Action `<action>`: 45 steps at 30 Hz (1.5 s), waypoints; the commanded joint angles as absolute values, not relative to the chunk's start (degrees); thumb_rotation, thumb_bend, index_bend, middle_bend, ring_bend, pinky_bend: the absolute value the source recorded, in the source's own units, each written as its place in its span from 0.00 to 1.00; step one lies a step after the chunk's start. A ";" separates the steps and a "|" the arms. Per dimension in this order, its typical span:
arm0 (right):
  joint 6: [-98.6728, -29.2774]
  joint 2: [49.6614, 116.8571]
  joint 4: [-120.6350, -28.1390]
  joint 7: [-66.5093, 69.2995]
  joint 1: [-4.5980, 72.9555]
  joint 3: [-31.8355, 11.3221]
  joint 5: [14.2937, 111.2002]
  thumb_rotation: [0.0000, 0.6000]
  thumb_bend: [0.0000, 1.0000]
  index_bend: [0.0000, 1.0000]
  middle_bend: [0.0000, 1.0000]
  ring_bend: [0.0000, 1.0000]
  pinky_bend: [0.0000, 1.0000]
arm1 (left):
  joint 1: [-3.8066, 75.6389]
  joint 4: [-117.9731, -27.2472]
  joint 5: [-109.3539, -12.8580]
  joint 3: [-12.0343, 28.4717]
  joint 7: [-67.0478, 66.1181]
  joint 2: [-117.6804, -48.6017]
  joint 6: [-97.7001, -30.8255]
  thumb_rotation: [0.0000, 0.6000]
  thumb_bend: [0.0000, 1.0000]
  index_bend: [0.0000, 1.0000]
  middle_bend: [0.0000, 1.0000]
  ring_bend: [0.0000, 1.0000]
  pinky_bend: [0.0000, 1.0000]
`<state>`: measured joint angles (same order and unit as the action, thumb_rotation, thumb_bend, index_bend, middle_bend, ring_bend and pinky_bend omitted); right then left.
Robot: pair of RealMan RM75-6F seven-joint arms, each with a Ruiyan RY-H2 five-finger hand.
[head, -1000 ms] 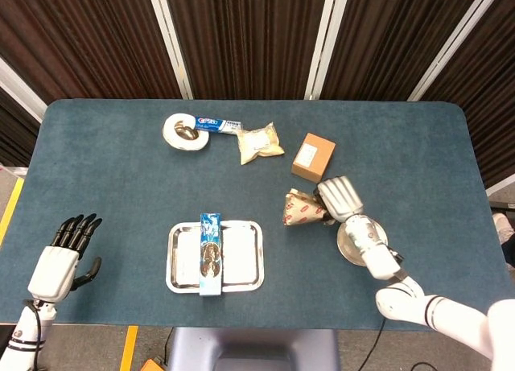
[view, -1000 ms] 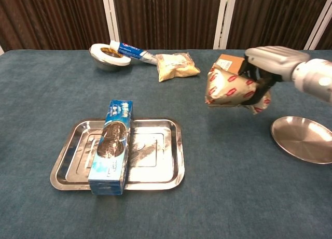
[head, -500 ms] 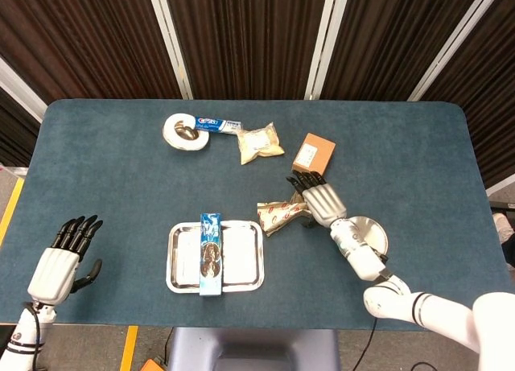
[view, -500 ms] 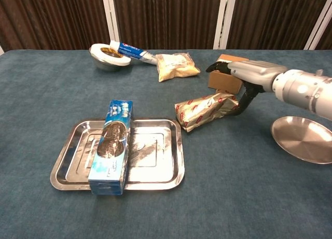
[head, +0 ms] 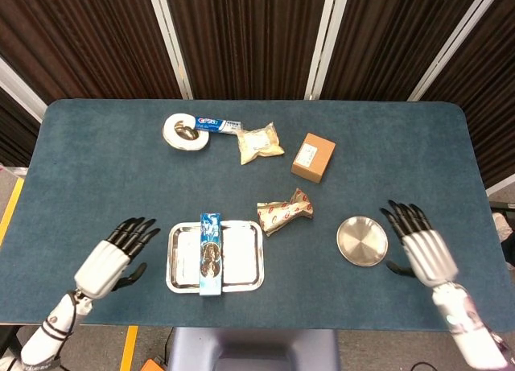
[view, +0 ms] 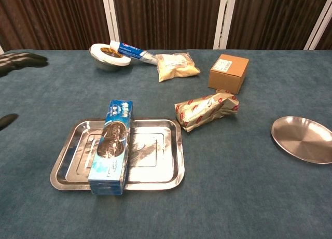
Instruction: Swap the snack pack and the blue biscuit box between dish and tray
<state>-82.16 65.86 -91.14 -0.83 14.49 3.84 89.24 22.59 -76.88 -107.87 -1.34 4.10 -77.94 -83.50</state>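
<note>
Blue biscuit box (head: 210, 253) lies in the steel tray (head: 248, 274) near the table's front edge, its long axis running front to back. The left hand (head: 115, 253), empty with fingers spread, sits just beside the tray and nearer the box. The snack pack (head: 285, 211) rests on the table between tray and dish (head: 362, 241); the right hand (head: 420, 247) is likewise released, beside the dish.
</note>
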 commanded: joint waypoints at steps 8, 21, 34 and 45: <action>-87.43 56.79 -92.11 14.51 9.72 7.81 96.40 1.00 0.26 0.00 0.00 0.00 0.00 | 39.09 -72.92 -116.80 -0.02 4.14 -87.42 -71.87 1.00 0.37 0.00 0.00 0.00 0.11; -83.51 55.76 -92.91 16.33 10.40 8.56 99.23 1.00 0.26 0.00 0.00 0.00 0.00 | 43.88 -65.88 -113.28 -2.49 6.47 -88.33 -66.35 1.00 0.33 0.00 0.00 0.00 0.08; -80.21 56.31 -94.11 13.81 10.88 8.40 99.23 1.00 0.26 0.00 0.00 0.00 0.00 | 44.18 -68.20 -113.49 -4.85 6.39 -83.18 -69.74 1.00 0.30 0.00 0.00 0.00 0.07; -79.57 56.12 -93.87 14.57 10.90 8.10 99.66 1.00 0.26 0.00 0.00 0.00 0.00 | 45.20 -62.85 -113.68 -6.97 5.13 -86.34 -68.95 1.00 0.30 0.00 0.00 0.00 0.07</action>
<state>-79.61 56.10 -93.90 14.55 10.87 8.12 99.64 45.01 -63.15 -113.66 -6.86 5.41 -86.14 -69.05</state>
